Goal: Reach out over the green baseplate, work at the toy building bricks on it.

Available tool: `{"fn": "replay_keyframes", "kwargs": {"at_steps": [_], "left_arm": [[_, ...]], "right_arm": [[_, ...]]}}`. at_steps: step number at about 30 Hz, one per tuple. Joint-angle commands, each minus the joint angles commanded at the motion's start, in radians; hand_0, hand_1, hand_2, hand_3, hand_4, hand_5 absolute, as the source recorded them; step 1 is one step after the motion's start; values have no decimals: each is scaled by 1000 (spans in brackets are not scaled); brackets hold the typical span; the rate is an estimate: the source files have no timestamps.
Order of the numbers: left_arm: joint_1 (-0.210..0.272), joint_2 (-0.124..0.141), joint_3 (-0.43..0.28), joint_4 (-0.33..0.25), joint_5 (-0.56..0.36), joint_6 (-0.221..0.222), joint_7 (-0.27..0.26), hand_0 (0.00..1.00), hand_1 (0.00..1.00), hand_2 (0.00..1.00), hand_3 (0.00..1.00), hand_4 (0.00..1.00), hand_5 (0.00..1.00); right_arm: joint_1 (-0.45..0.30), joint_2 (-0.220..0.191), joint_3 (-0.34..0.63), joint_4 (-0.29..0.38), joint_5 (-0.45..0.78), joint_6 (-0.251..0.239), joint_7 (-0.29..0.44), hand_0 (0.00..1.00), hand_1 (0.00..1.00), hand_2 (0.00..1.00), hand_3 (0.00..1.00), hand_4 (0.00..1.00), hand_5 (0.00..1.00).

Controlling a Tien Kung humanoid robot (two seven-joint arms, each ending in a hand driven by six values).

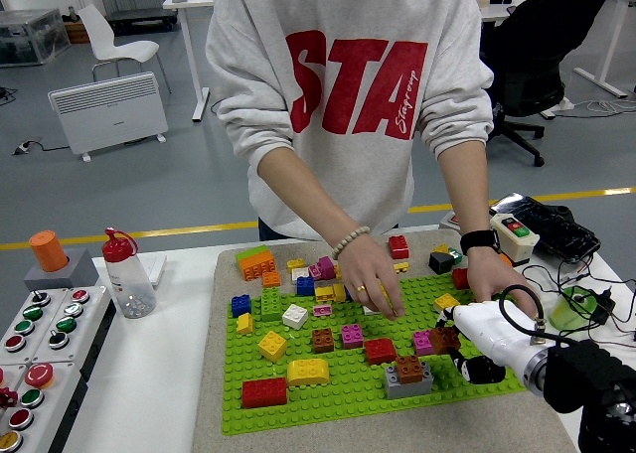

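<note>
The green baseplate (328,398) lies on a grey mat and carries several toy bricks, among them a red one (263,391), a yellow one (308,372) and a grey brick topped with a brown one (407,374). My right hand (459,349), white with black fingertips, reaches in from the lower right over the plate's right edge. Its fingers are curled around a small brown brick (444,340) beside a magenta brick (425,342). A person at the far side rests one hand (373,284) on bricks at the plate's middle back. Their other hand (497,274), with a black watch, sits just behind mine.
A panel of coloured buttons (40,349) and a red-capped bottle (127,274) stand at the left. Button boxes (512,236), a black device (552,225), cables and a green cup (568,309) crowd the right. Loose bricks, one orange (257,264), lie along the mat's back.
</note>
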Motion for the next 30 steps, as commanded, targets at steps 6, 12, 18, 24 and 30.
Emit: {"fn": "replay_keyframes", "kwargs": {"at_steps": [6, 12, 18, 24, 30], "left_arm": [[-1, 1, -1, 0, 1, 0, 0, 652, 689, 665, 563, 283, 998], [-3, 2, -1, 0, 4, -1, 1, 652, 688, 666, 564, 283, 998], [-3, 2, 0, 0, 3, -2, 2, 651, 687, 666, 563, 284, 998], [-3, 3, 0, 0, 1, -2, 2, 651, 687, 664, 563, 283, 998], [-3, 4, 0, 0, 1, -2, 2, 651, 687, 664, 563, 283, 998]], "right_arm": [[-7, 18, -7, 8, -20, 16, 0, 495, 585, 669, 525, 434, 207], [-14, 33, -12, 21, -42, 18, 0, 486, 583, 670, 527, 444, 232], [-6, 44, -37, 13, -65, 22, 0, 483, 583, 672, 526, 439, 252], [4, 44, -61, -4, -79, 23, 0, 482, 581, 677, 525, 437, 269], [14, 36, -83, -21, -90, 21, 0, 481, 581, 679, 528, 439, 280]]}}
